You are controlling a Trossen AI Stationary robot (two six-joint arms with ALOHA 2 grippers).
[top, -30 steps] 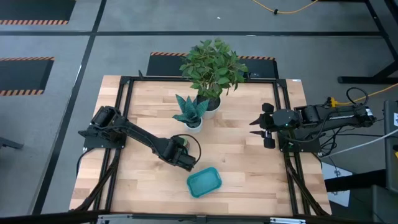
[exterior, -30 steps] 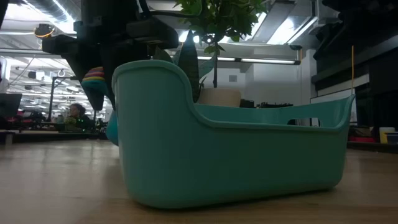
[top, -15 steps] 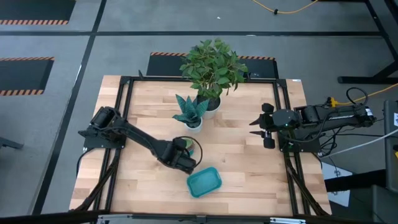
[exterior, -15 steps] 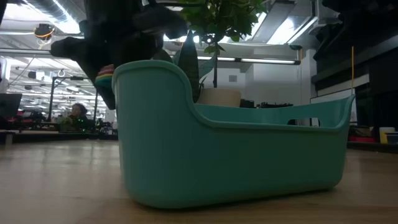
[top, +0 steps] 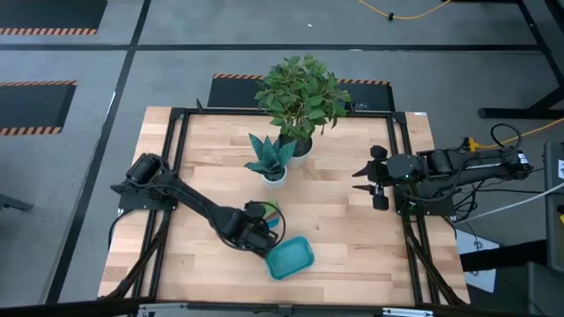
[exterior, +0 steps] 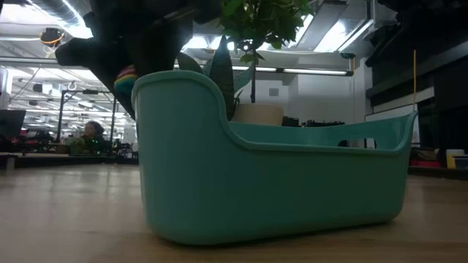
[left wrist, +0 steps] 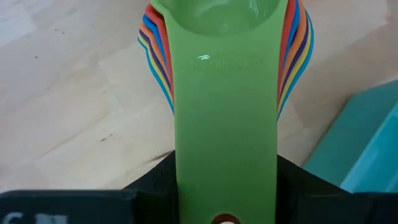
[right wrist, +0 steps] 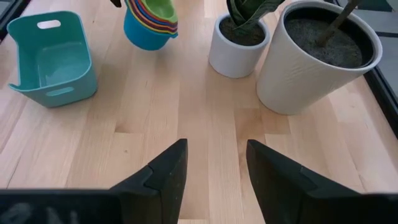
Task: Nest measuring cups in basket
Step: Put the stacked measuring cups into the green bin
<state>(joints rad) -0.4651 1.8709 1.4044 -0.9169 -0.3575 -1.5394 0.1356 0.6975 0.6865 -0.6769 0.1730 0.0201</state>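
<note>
Teal basket (exterior: 270, 183) fills the low view, hiding most of the table. Left gripper (top: 256, 231), just beside it, clamps the nested measuring cups (right wrist: 149, 22) by their handles; fingertips hidden. Right gripper (top: 368, 182) waits far off, jaws apart, empty.

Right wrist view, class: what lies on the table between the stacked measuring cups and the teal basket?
Only bare wood: the measuring cups hang in the left gripper, apart from the empty basket.
</note>
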